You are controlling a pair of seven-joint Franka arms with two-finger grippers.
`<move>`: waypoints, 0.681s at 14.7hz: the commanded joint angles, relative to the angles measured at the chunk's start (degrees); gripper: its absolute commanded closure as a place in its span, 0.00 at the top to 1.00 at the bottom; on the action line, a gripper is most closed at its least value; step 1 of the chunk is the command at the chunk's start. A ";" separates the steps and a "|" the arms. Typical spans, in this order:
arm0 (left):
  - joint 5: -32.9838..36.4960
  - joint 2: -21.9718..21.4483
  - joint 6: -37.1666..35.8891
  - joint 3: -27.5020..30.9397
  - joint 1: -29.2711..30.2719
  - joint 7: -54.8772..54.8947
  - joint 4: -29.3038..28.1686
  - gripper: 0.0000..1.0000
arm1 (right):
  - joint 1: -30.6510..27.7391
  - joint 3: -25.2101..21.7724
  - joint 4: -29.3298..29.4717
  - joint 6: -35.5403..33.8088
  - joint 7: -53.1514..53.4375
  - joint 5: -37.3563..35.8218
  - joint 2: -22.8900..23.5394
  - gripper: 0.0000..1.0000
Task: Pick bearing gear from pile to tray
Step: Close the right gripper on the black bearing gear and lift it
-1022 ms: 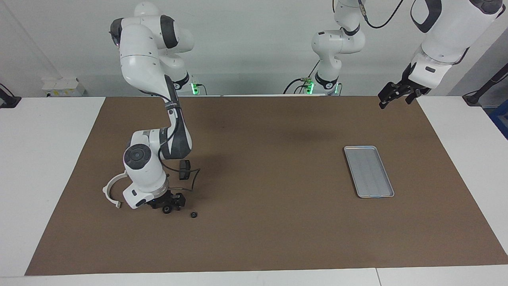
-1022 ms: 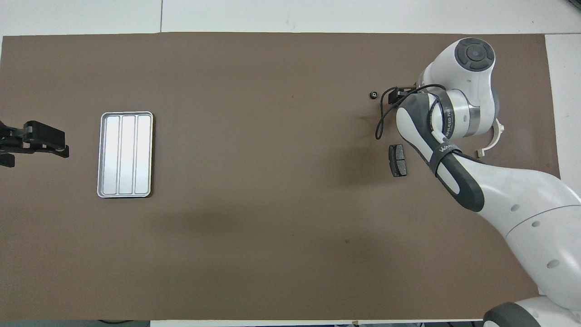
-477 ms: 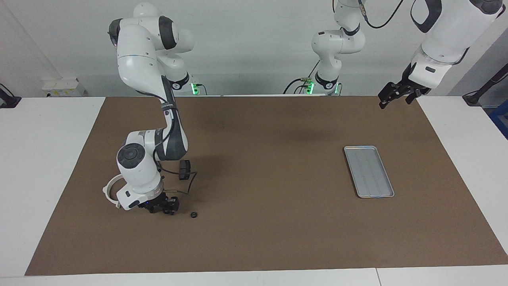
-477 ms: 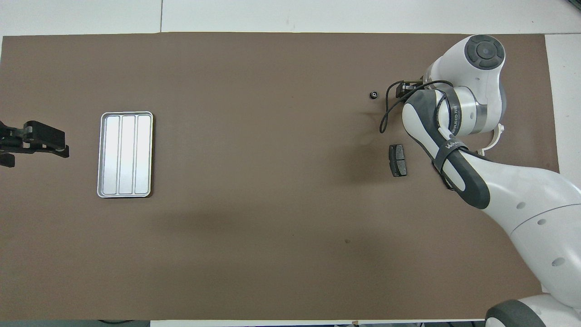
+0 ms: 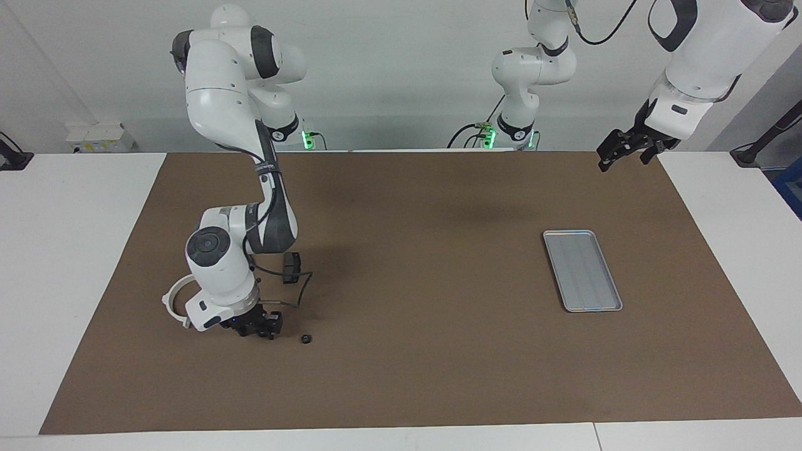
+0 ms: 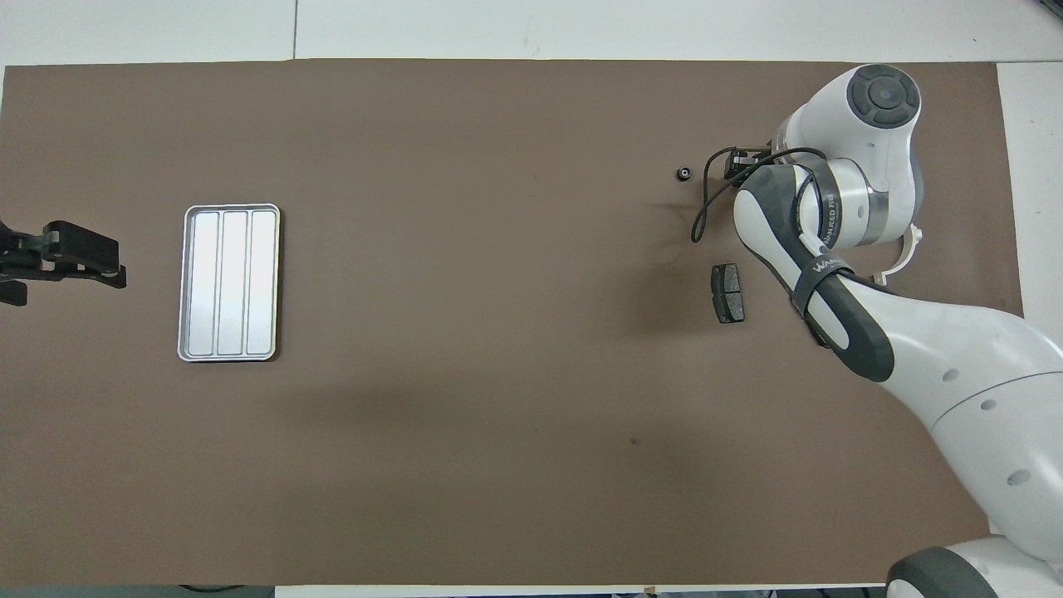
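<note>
We note the right hand (image 5: 262, 327) down on the bench at the pile, beside a small black bearing gear (image 5: 306, 339) lying loose; we cannot tell its fingers' state. The left hand (image 5: 620, 150) waits spread, raised near the tray (image 5: 583, 270), which we judge keeps the delivery route unobstructed.

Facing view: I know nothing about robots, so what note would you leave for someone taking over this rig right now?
Right gripper: down at the mat in the pile, between the white bracket and a loose black round piece; a grasp cannot be confirmed.
Left gripper: open, holding nothing, waiting raised over the middle of the mat's edge at its own end.
Brake pad: lying nearer the robots than the right gripper.
Tray: toward the left arm's end, nothing in it.
Done: nothing delivered.
Left: lift a gear and carry it to the tray.
</note>
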 commanded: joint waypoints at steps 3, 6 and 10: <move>-0.36 -0.92 -0.42 -0.17 0.22 0.38 -0.99 1.00 | -0.45 0.53 0.25 -1.91 1.27 0.26 0.61 0.64; -0.36 -0.92 -0.42 -0.17 0.22 0.38 -0.99 1.00 | -0.45 0.53 -0.10 -2.61 1.19 0.26 0.53 0.49; -0.36 -0.92 -0.42 -0.17 0.22 0.38 -0.99 1.00 | -0.45 0.53 -1.33 -2.70 1.27 0.87 0.17 0.27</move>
